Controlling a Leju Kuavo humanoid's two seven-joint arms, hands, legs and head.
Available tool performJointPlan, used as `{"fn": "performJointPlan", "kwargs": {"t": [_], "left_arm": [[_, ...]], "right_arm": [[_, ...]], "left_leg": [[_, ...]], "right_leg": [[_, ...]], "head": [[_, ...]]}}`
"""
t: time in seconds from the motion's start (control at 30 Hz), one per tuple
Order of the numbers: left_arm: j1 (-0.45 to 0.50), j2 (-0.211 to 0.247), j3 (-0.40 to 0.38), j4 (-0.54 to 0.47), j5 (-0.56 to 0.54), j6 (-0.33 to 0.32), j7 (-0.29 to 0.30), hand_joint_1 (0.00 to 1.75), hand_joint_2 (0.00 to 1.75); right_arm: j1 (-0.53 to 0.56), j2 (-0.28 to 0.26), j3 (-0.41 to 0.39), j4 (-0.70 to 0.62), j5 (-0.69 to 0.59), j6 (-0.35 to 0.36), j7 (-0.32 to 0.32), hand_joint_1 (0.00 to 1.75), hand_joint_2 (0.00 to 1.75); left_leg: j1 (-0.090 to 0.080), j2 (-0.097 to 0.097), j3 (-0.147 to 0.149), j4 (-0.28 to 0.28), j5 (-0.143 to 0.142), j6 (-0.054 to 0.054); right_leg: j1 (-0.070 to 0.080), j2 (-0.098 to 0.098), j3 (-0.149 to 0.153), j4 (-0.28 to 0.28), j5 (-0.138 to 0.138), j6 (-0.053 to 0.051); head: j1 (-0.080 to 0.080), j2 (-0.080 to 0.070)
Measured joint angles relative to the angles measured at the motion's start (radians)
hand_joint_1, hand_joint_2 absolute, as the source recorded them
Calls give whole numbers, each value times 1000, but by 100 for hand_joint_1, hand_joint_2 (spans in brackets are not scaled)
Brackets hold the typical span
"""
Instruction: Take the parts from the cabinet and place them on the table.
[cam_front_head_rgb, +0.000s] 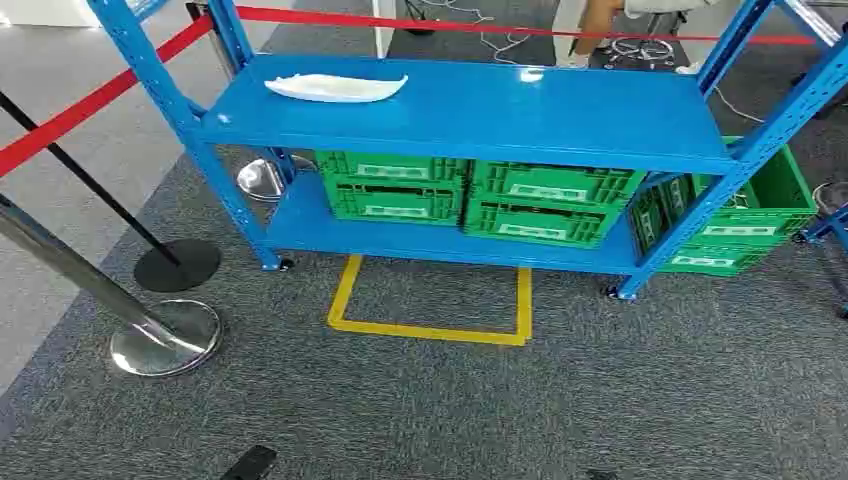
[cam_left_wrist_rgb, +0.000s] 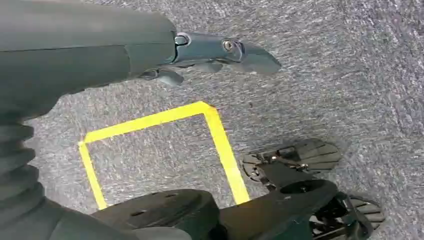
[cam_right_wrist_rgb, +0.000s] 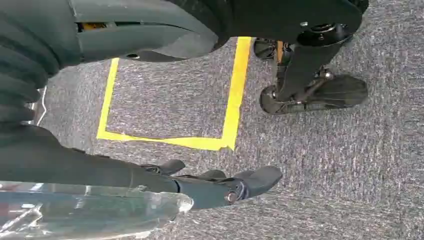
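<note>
A long white moulded part (cam_front_head_rgb: 335, 88) lies flat on the left end of the top board of the blue cabinet (cam_front_head_rgb: 560, 120), which stands ahead of me. Both arms hang at my sides, far below and short of the part. My left hand (cam_left_wrist_rgb: 220, 52) hangs over the grey carpet with its fingers stretched out, holding nothing. My right hand (cam_right_wrist_rgb: 225, 182) hangs the same way, fingers out straight and nothing in them. A dark tip of the left hand (cam_front_head_rgb: 248, 463) shows at the bottom edge of the head view.
Green crates (cam_front_head_rgb: 480, 195) fill the cabinet's lower board, and more green crates (cam_front_head_rgb: 745, 215) stand to its right. A yellow tape square (cam_front_head_rgb: 432, 305) marks the carpet in front. Barrier posts with round bases (cam_front_head_rgb: 165, 335) and a red belt (cam_front_head_rgb: 90, 105) stand to the left.
</note>
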Motion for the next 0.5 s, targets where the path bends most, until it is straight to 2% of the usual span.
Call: {"fn": "performJointPlan", "kwargs": {"t": [0.5], "left_arm": [[-3, 0, 2, 0, 3, 5, -10, 0, 175]], "right_arm": [[0, 0, -3, 0, -33, -5, -9, 0, 175]], "left_leg": [[0, 0, 0, 0, 0, 0]], "right_leg": [[0, 0, 0, 0, 0, 0]], "head": [[0, 0]]}}
